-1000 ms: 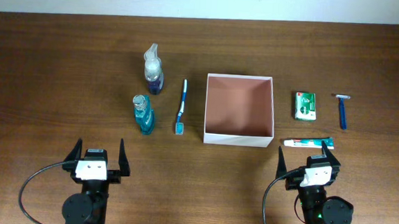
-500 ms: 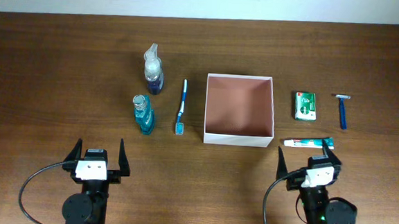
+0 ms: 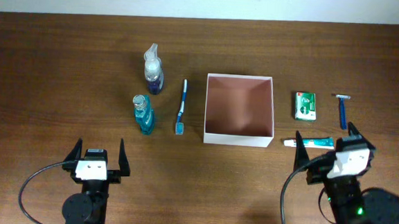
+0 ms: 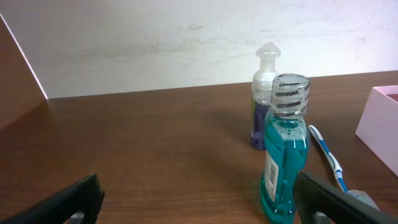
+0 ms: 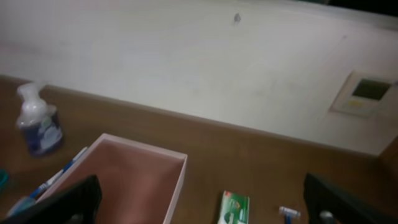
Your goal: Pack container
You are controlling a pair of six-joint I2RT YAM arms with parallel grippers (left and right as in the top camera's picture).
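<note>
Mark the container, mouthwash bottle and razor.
container (image 3: 238,139): overhead view, on its white front wall.
mouthwash bottle (image 4: 285,158): left wrist view, on its teal body.
razor (image 3: 343,115): overhead view, on its blue handle.

The container (image 3: 240,109), a square shallow box with white walls and a pinkish-brown inside, sits open and empty mid-table, nearer the far edge.
</note>
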